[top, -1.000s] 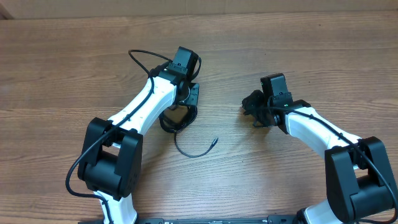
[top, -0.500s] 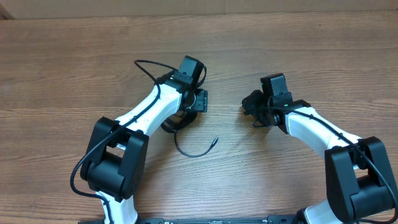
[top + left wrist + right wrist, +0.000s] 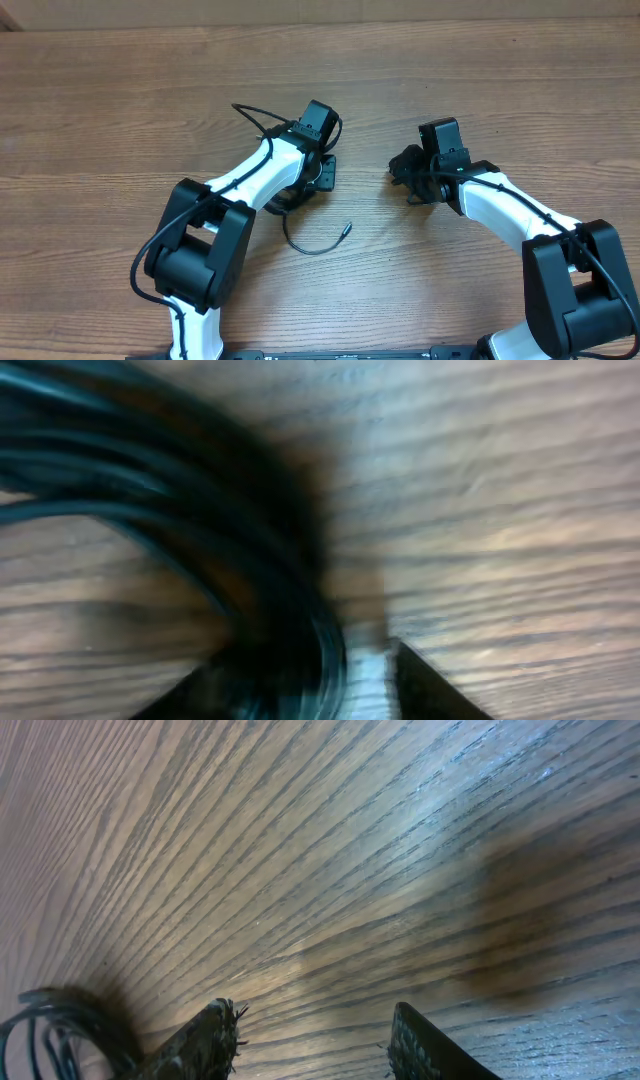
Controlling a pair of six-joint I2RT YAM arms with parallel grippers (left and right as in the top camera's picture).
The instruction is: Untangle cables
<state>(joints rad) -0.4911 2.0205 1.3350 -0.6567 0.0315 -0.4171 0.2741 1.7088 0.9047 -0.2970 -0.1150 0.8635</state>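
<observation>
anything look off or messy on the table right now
The black cable coil lies bunched under the left gripper. One loose end curls out of it over the wooden table, its plug tip lying apart from the coil. Nothing looks damaged or spilled.

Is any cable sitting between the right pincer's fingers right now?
No, only bare table shows between the fingers of the right pincer; a black cable coil lies outside them, at the wrist view's lower left.

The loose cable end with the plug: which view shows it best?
The overhead view: the loose cable end lies unhidden, plug included. The left wrist view shows only blurred coil strands; the right wrist view only other loops.
</observation>
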